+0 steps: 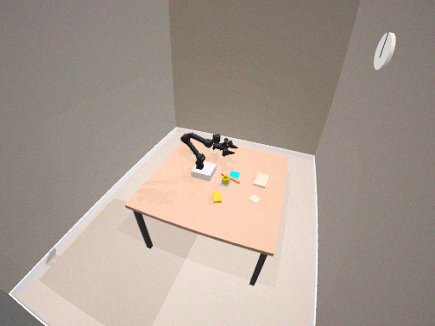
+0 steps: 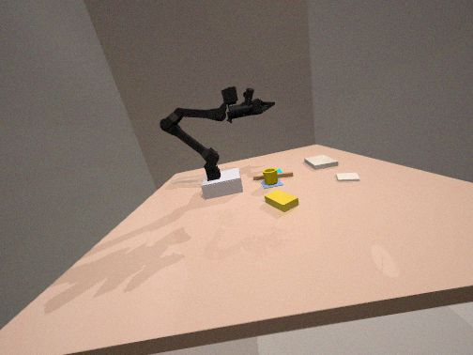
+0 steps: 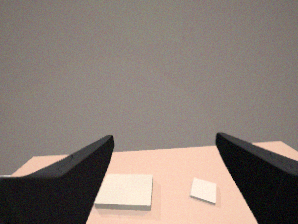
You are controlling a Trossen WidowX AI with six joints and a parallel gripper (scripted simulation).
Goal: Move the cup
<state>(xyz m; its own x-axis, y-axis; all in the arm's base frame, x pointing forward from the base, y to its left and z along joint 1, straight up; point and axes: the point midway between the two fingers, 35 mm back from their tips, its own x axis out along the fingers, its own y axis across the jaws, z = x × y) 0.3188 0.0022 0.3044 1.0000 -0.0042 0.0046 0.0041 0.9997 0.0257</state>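
A yellow cup [image 1: 225, 180] [image 2: 269, 177] stands upright on the blue pad [image 1: 224, 184] [image 2: 271, 185]. The marbles inside cannot be made out. The other pad, cyan [image 1: 235, 174] [image 2: 279, 171], lies flat on the table behind the cup, partly hidden in the exterior view. My gripper [image 1: 236, 150] [image 2: 274, 103] [image 3: 163, 139] is open with nothing between its fingers. It is high above the table, well above the cup and pads, pointing level outward. Neither the cup nor the pads show in the wrist view.
A thin brown bar [image 1: 233, 179] [image 2: 286, 175] lies between the two pads, behind the cup. A yellow block [image 1: 217, 197] [image 2: 282, 200] lies in front of the cup. A larger cream slab [image 1: 261, 180] [image 2: 321, 162] [image 3: 125, 190] and a small white tile [image 1: 255, 198] [image 2: 347, 177] [image 3: 204, 190] lie to the right.
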